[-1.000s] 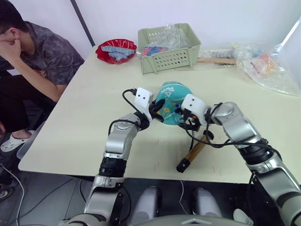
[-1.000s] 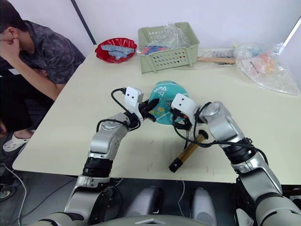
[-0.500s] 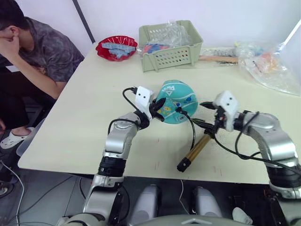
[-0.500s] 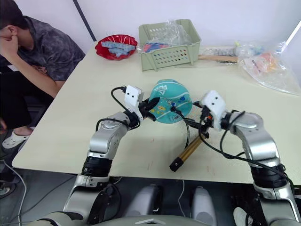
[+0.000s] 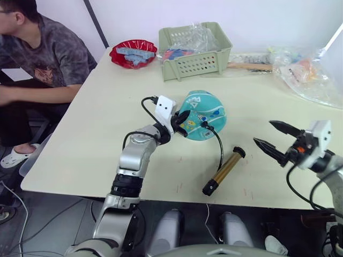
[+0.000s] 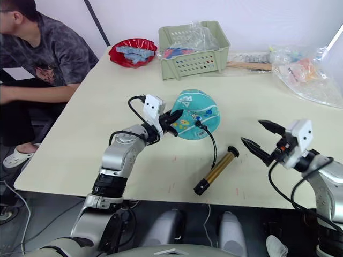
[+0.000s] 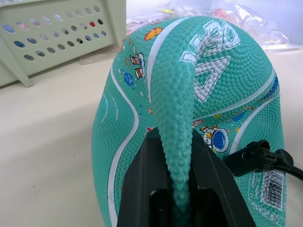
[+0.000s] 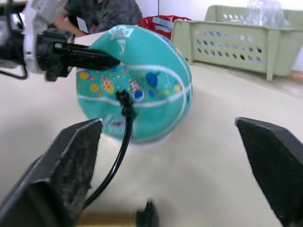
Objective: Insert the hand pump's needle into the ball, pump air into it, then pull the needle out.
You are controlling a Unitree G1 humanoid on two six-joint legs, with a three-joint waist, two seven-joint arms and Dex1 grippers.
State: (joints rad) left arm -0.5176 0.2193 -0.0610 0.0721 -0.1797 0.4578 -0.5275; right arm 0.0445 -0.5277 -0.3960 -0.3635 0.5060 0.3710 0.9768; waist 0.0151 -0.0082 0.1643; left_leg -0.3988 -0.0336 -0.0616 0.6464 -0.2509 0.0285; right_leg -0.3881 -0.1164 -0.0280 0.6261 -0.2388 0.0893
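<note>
Your robot's arms are silver-grey metal segments with black joint rings. Each wrist carries a white boxy camera module, fed by looping black cables. The left gripper (image 5: 181, 119) and right gripper (image 5: 272, 137) each have two black tapered fingers (image 8: 71, 165); their inner pads look rough, granular.

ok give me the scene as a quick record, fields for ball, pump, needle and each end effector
ball: teal, partly deflated, on the table
pump: lying on the table near the ball, hose running up to it
needle: black fitting seated against the ball, pin itself not visible
left end effector: shut on a pinched fold of the ball
right end effector: open, holding nothing, off to the pump's right
other: green basket, red bowl, person seated at the table's left
</note>
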